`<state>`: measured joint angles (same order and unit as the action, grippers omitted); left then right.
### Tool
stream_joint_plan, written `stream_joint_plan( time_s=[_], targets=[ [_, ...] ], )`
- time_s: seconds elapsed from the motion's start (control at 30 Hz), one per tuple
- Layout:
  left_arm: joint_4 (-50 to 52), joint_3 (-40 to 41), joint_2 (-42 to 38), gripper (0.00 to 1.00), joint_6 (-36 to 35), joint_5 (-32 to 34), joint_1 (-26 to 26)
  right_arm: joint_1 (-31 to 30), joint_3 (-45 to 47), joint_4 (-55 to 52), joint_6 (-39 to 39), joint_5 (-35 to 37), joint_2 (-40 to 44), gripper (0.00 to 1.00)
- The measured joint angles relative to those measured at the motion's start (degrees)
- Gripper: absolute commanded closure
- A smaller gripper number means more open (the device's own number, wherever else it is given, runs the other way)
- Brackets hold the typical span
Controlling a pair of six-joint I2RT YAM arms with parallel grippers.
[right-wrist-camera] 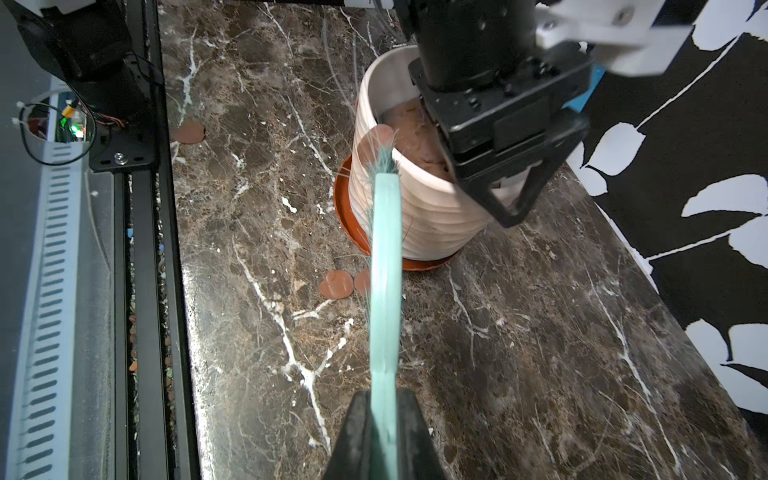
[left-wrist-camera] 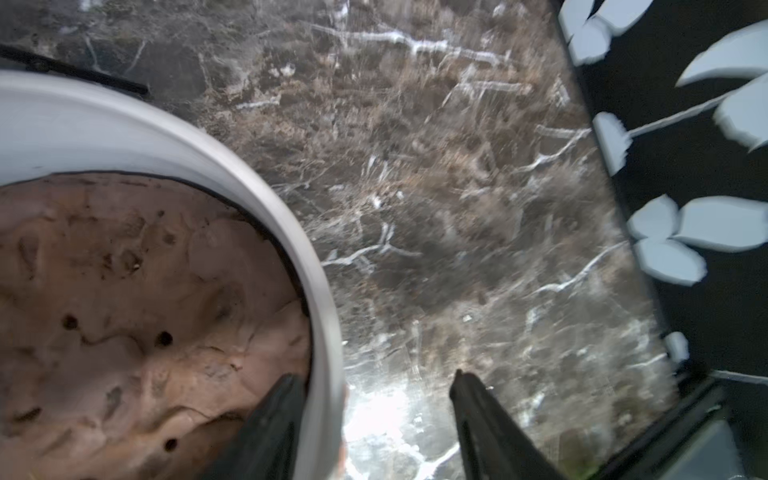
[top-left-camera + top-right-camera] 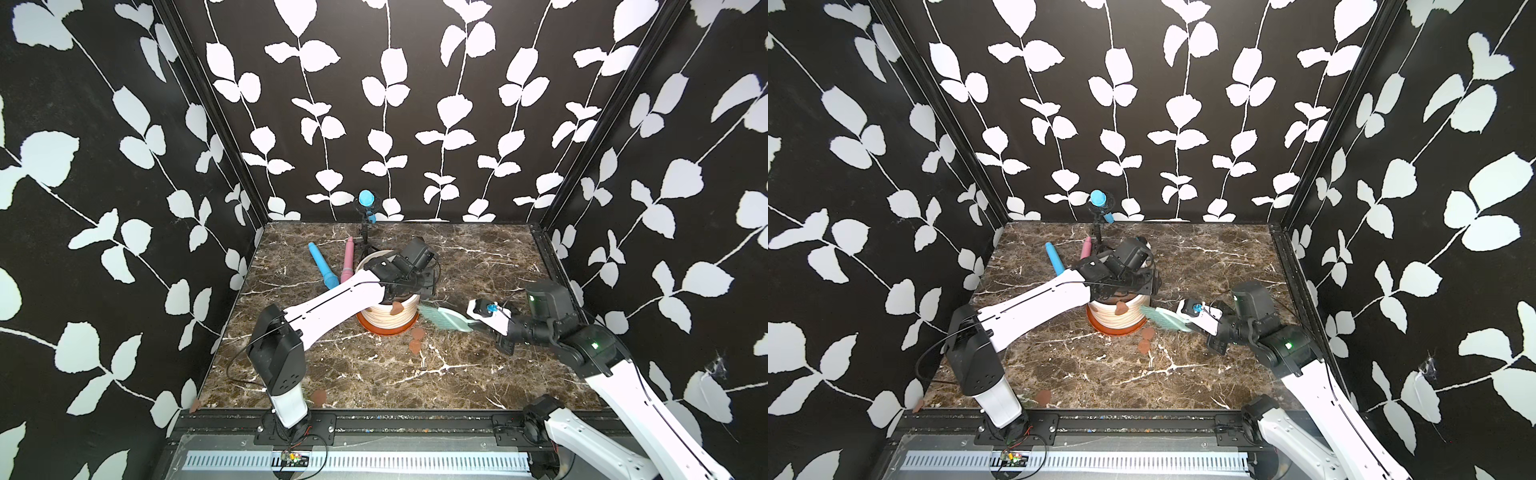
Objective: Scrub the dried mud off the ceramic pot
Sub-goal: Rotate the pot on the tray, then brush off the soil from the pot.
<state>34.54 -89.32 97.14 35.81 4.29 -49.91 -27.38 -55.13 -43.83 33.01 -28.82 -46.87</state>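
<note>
The ceramic pot (image 3: 388, 316), cream, ribbed and on an orange saucer, stands mid-table with lumpy brown soil inside. One blob of dried mud (image 3: 397, 307) sticks to its near side, and two more (image 3: 419, 333) lie on the table in front. My left gripper (image 2: 374, 376) is open astride the pot rim (image 2: 166, 137). One finger is inside over the soil, the other outside and clear of the wall. My right gripper (image 1: 384, 399) is shut on a teal brush (image 1: 384, 257). The brush bristles (image 1: 382, 162) are just short of the mud blob (image 1: 376, 139) near the rim.
A blue stick (image 3: 322, 266) and a pink stick (image 3: 348, 259) lie behind the pot on the left. A small tripod with a blue-capped microphone (image 3: 366, 199) stands at the back wall. More mud discs (image 3: 319, 397) lie near the front rail (image 3: 374, 419).
</note>
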Motion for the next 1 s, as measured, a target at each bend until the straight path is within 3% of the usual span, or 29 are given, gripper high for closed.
stream_joint_plan(
  time_s=[0.07, 0.13, 0.2, 0.33, 0.6, 0.8, 1.0],
  targets=[
    [0.5, 0.0, -3.0, 0.16, -0.8, 0.6, 0.7, -0.1, -1.8, 0.6, 0.0, -0.5, -1.8, 1.0],
    [1.0, 0.3, -7.5, 0.13, -1.6, 1.4, 2.8, -0.8, -4.0, 2.4, 0.2, -0.6, -3.3, 1.0],
    [1.3, 1.5, -13.0, 0.02, -2.8, 2.7, 6.1, -2.2, -5.9, 5.2, 0.3, -0.5, -4.5, 1.0],
    [3.3, 7.2, -25.5, 0.02, -5.3, 8.6, 14.1, -6.6, -9.3, 13.1, 0.9, -0.1, -8.7, 1.0],
    [10.4, 23.9, -42.5, 0.02, -8.3, 15.3, 22.5, -9.4, -17.1, 20.3, 1.7, -2.8, -23.9, 1.0],
    [12.3, 31.3, -46.4, 0.01, -11.0, 16.7, 25.9, -9.4, -21.3, 16.4, 3.8, -4.7, -31.1, 1.0],
    [12.3, 33.2, -42.1, 0.01, -13.2, 16.1, 27.1, -9.4, -25.1, 8.1, 8.0, -8.6, -34.6, 1.0]
  ],
)
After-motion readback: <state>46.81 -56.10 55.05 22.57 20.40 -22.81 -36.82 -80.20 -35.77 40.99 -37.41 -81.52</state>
